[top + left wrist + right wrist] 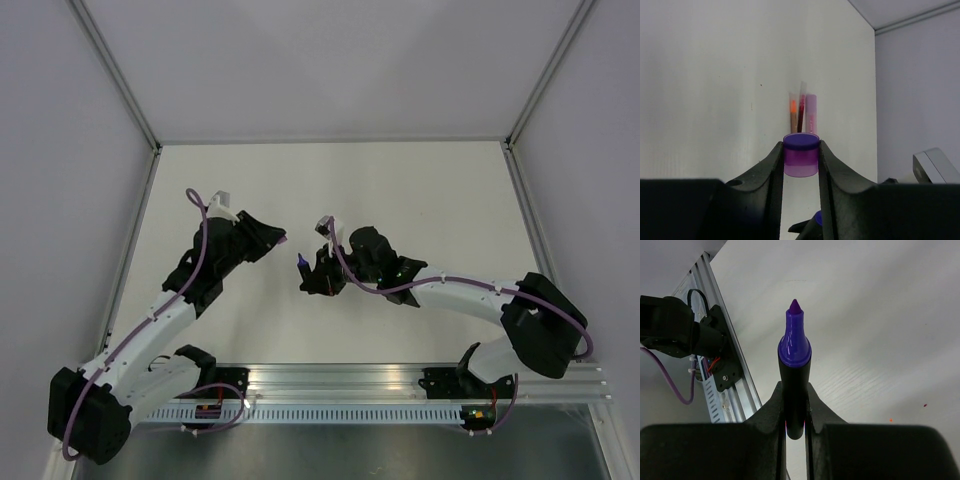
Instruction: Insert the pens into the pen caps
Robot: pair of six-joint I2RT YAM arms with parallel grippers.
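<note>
Soft, even light fills all three views, bright on the white table [400, 200], with only faint, soft-edged shadows beneath the arms in the overhead view. A pale glare streaks the metal rail [330, 378] at the near edge. In the left wrist view the light purple cap [801, 155] is sharp, the pink cap [811, 114] beyond it out of focus. In the right wrist view the dark pen [794, 355] is crisp, and the foreground nearest each wrist lens sinks to featureless black
</note>
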